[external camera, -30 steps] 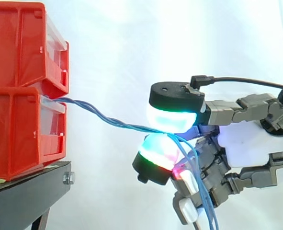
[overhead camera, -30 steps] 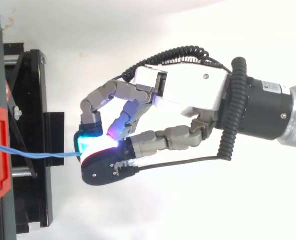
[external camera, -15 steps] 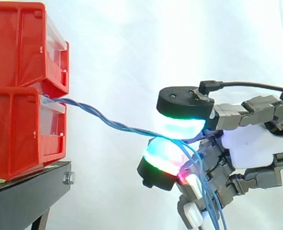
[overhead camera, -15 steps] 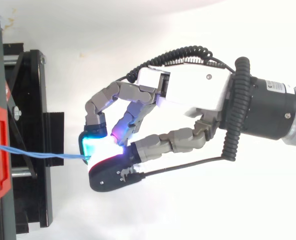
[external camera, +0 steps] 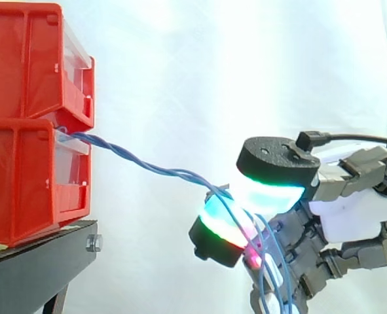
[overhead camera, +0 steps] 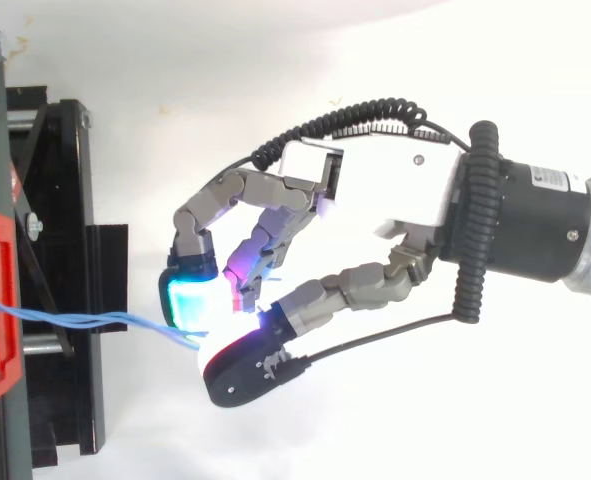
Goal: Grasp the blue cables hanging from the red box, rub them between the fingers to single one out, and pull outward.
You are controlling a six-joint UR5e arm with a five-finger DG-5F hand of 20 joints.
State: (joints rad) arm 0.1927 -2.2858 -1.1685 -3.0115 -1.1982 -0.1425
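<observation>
Between the red box [external camera: 23, 176] and the hand [overhead camera: 375, 190], the blue cables [external camera: 141, 163] run stretched, pinched by curled fingers. Rubbing seems underway; next, isolate one strand and pull outward.

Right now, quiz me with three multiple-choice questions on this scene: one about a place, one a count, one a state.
1. Where do the thin blue twisted cables come out? A the upper box's top; B the lower red plastic box's front; C the upper box's back.
2. How many red boxes are stacked? A one; B two; C three.
3. The robot hand is: A open; B shut, empty; C shut on the cables.
Answers: B, they emerge at its front edge; B, one sits on another; C, its glowing pads pinch them.
</observation>
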